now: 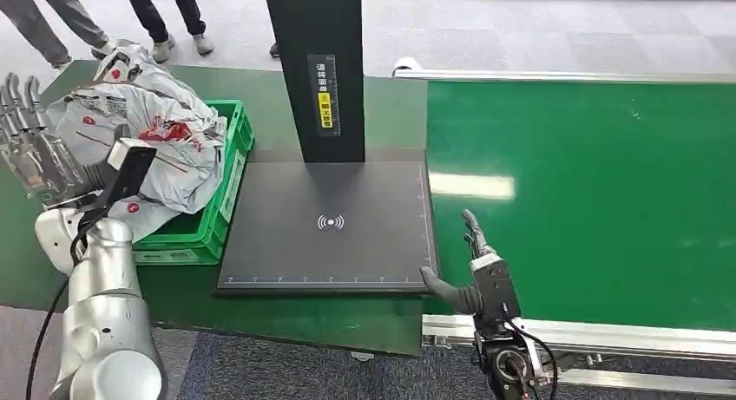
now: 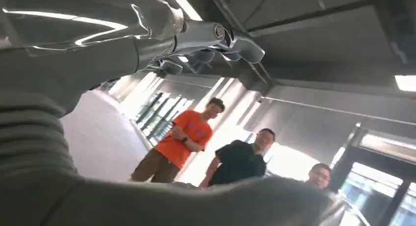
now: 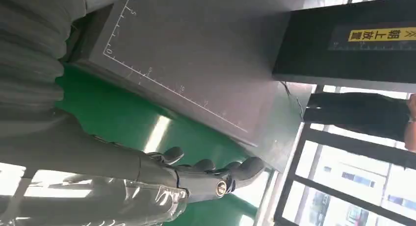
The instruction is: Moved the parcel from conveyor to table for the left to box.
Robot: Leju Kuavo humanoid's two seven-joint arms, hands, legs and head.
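on the green table surface [image 1: 286, 309], white plastic parcels [image 1: 152, 135] heap in a green plastic crate [image 1: 227, 179] beside the dark flat scanner plate [image 1: 330, 226]; the left hand [image 1: 35, 144] and the right hand [image 1: 473, 265] are both spread, empty.

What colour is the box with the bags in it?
Green box, clearest in the head view.

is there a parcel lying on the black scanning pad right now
No, the black scanning pad is bare in the head view, while the white parcels are piled in the green crate beside it.
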